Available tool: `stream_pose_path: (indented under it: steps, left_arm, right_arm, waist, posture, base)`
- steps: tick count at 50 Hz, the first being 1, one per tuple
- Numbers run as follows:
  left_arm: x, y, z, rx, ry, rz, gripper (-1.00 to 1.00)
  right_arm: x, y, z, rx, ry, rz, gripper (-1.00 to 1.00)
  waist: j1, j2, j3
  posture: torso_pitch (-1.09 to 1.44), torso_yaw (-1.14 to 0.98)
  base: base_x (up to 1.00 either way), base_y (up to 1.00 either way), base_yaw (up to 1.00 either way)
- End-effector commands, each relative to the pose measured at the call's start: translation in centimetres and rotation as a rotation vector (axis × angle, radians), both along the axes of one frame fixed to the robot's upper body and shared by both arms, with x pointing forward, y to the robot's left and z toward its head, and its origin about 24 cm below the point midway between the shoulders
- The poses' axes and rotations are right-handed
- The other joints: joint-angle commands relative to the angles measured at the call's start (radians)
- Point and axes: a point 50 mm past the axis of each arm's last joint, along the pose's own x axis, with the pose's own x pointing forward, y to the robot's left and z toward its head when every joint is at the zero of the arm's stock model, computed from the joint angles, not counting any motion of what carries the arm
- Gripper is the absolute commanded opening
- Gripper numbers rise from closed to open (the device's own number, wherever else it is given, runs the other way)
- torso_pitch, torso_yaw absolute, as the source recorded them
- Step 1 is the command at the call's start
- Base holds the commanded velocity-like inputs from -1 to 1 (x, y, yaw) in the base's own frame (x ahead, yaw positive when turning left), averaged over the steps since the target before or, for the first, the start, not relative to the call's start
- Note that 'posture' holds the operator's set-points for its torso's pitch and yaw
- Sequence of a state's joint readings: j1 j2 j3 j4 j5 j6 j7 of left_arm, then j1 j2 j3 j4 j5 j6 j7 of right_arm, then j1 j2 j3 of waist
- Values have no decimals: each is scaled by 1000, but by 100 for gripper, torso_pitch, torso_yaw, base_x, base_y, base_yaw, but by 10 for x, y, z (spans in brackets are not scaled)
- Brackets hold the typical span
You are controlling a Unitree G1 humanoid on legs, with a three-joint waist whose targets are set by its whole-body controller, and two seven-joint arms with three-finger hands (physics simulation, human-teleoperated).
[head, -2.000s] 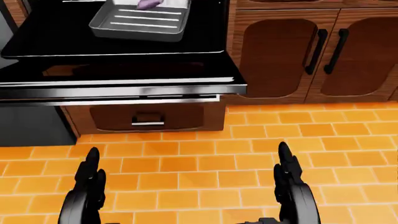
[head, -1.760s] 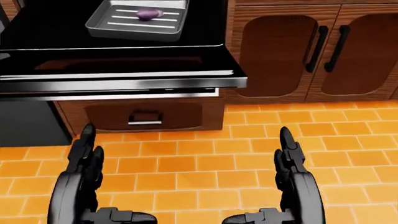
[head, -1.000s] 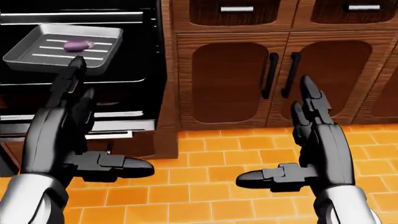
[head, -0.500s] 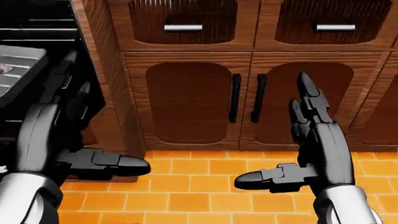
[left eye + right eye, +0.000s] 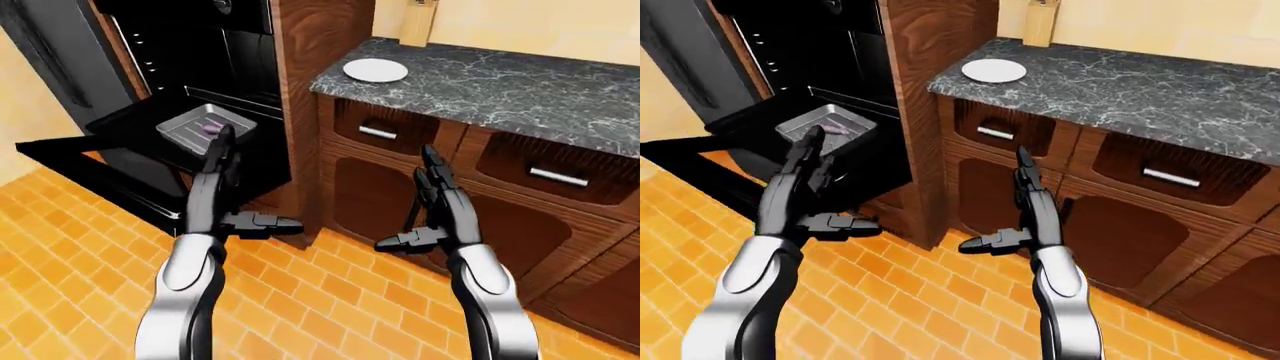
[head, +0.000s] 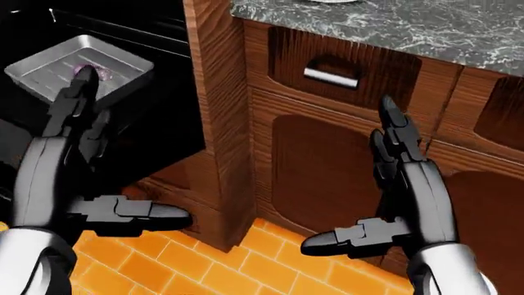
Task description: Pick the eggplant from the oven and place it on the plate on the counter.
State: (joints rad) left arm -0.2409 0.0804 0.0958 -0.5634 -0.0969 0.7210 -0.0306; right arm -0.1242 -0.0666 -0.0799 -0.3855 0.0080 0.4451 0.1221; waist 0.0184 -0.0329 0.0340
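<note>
Orange tiled floor (image 5: 60,247) below an open oven (image 5: 190,67) and marble bench (image 5: 500,82).
Eggplant (image 5: 212,127) lies in the baking tray (image 5: 180,129) on the oven rack; plate (image 5: 375,70) sits near the bench's left edge; left hand (image 5: 222,187) and right hand (image 5: 440,202) spread open, empty.

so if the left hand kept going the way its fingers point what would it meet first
Probably the grey metal baking tray on the pulled-out oven rack; the left hand's fingers point up toward its near edge, though depth is unclear.
</note>
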Motion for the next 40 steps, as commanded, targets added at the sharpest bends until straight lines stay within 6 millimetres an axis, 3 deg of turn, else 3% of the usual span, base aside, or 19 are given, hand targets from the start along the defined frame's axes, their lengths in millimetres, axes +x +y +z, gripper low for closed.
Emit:
stream_pose_path:
  steps: [1,7,8,9,10,11,14,18,20,22,23,25,27,35,37,38,39,40]
  left_arm:
    - [-2,0,12,6,-74,2,100]
    - [-3,0,11,8,-69,0,100]
    - [-3,0,11,8,-69,0,100]
    - [-3,0,11,8,-69,0,100]
    - [-2,0,10,8,-68,0,100]
    - [-2,0,10,9,-67,0,100]
    - [-1,1,8,9,-64,2,100]
    - [-2,1,8,8,-65,3,100]
    - [-2,1,8,8,-65,3,100]
    - [-1,1,9,9,-66,3,100]
    - [-1,1,9,9,-66,3,100]
    - [-1,1,9,10,-65,3,100]
    - [-1,2,10,9,-67,3,100]
    - [-1,0,10,12,-68,0,100]
    - [-2,0,11,12,-69,-1,100]
    - [-2,-1,11,13,-69,-2,100]
    - [-2,-1,12,13,-70,-3,100]
    - [-2,-1,12,13,-70,-4,100]
  right_arm:
    - [-1,4,18,0,-98,23,100]
    - [-1,7,16,-4,-96,32,100]
    - [-1,7,16,-4,-96,33,100]
    - [-1,7,16,-4,-96,33,100]
    - [-1,7,15,-4,-97,33,100]
    - [-1,7,15,-4,-96,34,100]
    - [-1,7,14,-3,-95,35,100]
    - [-2,8,11,-4,-92,39,100]
    - [-3,8,12,-4,-92,38,100]
    - [-3,7,13,-5,-93,38,100]
    - [-3,7,14,-4,-94,38,100]
    - [-2,7,14,-3,-94,40,100]
    - [-2,6,16,5,-99,36,100]
    - [-2,0,22,16,-110,24,100]
    - [-3,-1,26,15,-118,17,100]
    - [-3,-2,29,26,-121,15,100]
    - [-4,-1,29,33,-119,30,100]
    - [-5,-1,31,31,-121,31,100]
  waist:
    - [2,-7,-14]
    - [0,44,-21]
    - [1,63,-25]
    - [9,96,-44]
    - [20,71,-21]
    - [11,82,-10]
    - [41,49,-19]
    - [37,0,3]
    - [34,-35,9]
    - [15,-103,-15]
    - [9,-61,0]
    - [12,-68,1]
    - [11,-57,-9]
    - [-10,34,-14]
    - [-6,80,-30]
    - [-30,121,-61]
    - [-20,80,-18]
    - [-15,93,-8]
  posture:
    - [0,0]
    - [0,0]
    - [0,0]
    - [0,0]
    - [0,0]
    - [0,0]
    - [0,0]
    - [0,0]
    - [0,0]
    - [0,0]
    - [0,0]
    - [0,0]
    - [0,0]
    - [0,0]
    - [0,0]
    - [0,0]
    - [0,0]
    - [0,0]
  base:
    - [23,0,100]
    - [22,0,100]
    - [22,0,100]
    - [22,0,100]
    - [23,0,100]
    - [23,0,100]
    - [23,0,100]
    - [23,0,100]
    - [22,0,100]
    - [22,0,100]
    - [22,0,100]
    - [22,0,100]
    - [23,0,100]
    - [22,0,100]
    - [22,0,100]
    - [23,16,0]
    - [26,0,0]
    - [43,-15,0]
